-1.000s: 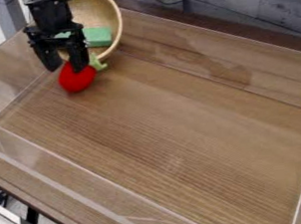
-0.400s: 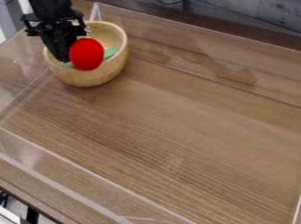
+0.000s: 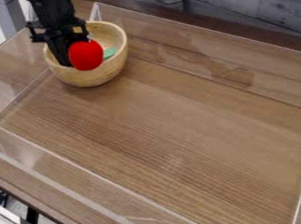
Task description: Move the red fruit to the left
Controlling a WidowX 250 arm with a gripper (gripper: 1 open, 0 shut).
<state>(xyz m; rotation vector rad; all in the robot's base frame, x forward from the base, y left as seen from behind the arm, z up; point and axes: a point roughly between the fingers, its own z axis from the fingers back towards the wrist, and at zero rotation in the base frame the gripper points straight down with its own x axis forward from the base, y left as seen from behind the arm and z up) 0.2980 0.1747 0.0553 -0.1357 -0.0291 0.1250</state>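
Inside wooden bowl (image 3: 104, 73), red fruit (image 3: 86, 55), rim all around.

Fruit (image 3: 86, 55) in bowl (image 3: 107, 75), table's (image 3: 182, 131) far-left.

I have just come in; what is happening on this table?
One robot arm works over a wooden table. Its gripper points down into the wooden bowl near the back left corner and is shut on the red fruit. The fruit is within the bowl's rim; whether it rests on the bottom is unclear.
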